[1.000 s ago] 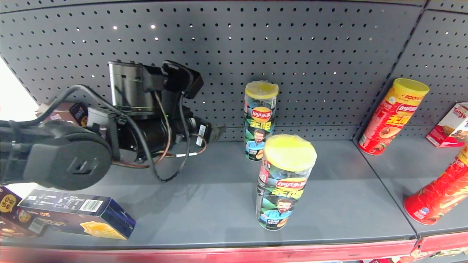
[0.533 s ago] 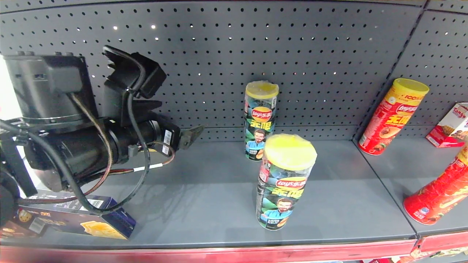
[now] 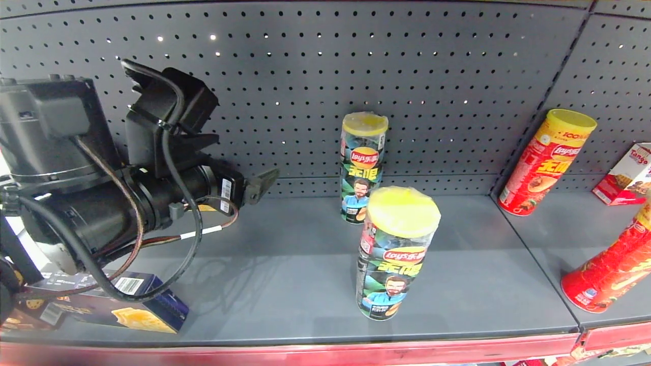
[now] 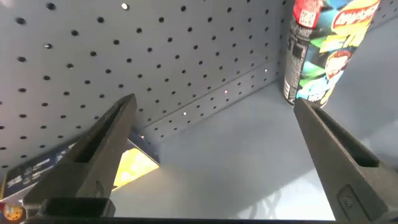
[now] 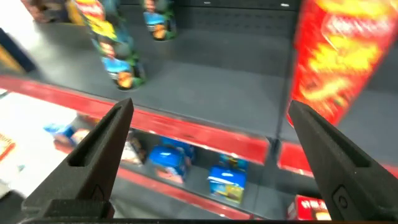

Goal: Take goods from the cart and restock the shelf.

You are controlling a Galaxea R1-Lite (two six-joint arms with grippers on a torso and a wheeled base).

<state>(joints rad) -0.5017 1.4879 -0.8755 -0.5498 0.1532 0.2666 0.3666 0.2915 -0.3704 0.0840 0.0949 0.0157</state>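
The left gripper (image 4: 214,102), jaws spread and empty, draws back toward the shelf's (image 3: 285,295) left edge, away from the back chip can; that placement is probably finished.

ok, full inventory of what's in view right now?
green chip cans: 2, green-black, yellow lids, upright on the shelf, one at the back, one nearer the front
red chip cans: 2, red, right bay
red-white box: 1, far right
dark blue boxes: 2, one lying at the left front, one at the back left
shelf: 1, grey, red front edge
pegboard: 1, grey, behind
blue packs: count unclear, lower shelf
left gripper: open, empty, over the shelf left of the cans
right gripper: open, empty, before the shelf's front edge
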